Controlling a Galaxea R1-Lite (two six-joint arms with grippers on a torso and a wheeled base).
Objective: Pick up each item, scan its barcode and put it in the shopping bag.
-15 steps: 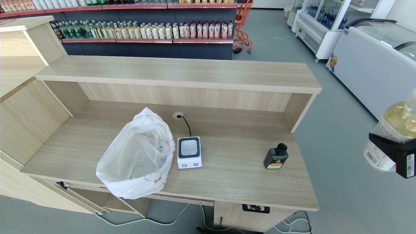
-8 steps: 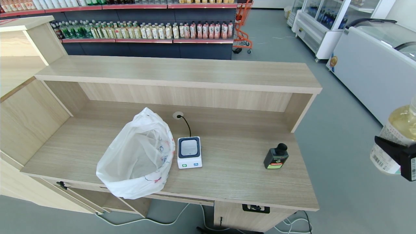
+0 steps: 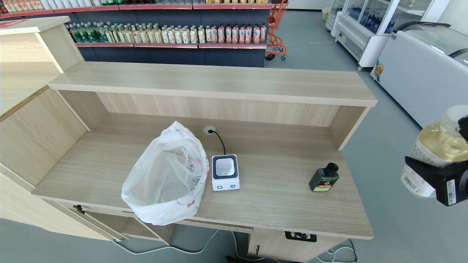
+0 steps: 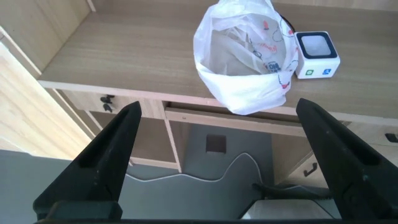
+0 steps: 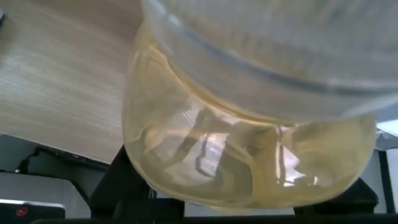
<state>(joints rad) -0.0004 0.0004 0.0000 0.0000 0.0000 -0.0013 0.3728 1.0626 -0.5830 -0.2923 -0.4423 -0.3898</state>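
A clear bottle of yellow liquid (image 3: 433,151) with a white label hangs in the air off the counter's right end, with my right gripper (image 3: 430,172) shut on it. From the right wrist view the bottle (image 5: 249,130) looms close, with the counter (image 5: 56,87) behind it. A white plastic shopping bag (image 3: 168,175) stands open on the counter's front left. The white barcode scanner (image 3: 225,172) sits just right of it. A small dark bottle (image 3: 324,178) with a black cap stands near the right end. My left gripper (image 4: 224,168) hangs open above and in front of the counter's front edge.
The wooden counter (image 3: 278,204) has a raised back shelf (image 3: 212,80) and side walls. A black cable (image 3: 220,140) runs from the scanner to a hole behind it. Drinks shelves and freezers stand farther off. Bare counter lies between scanner and dark bottle.
The head camera has shifted, sliding the whole scene to the right. My right gripper with the yellow bottle first dipped outward, then came up and nearer to the counter's right end.
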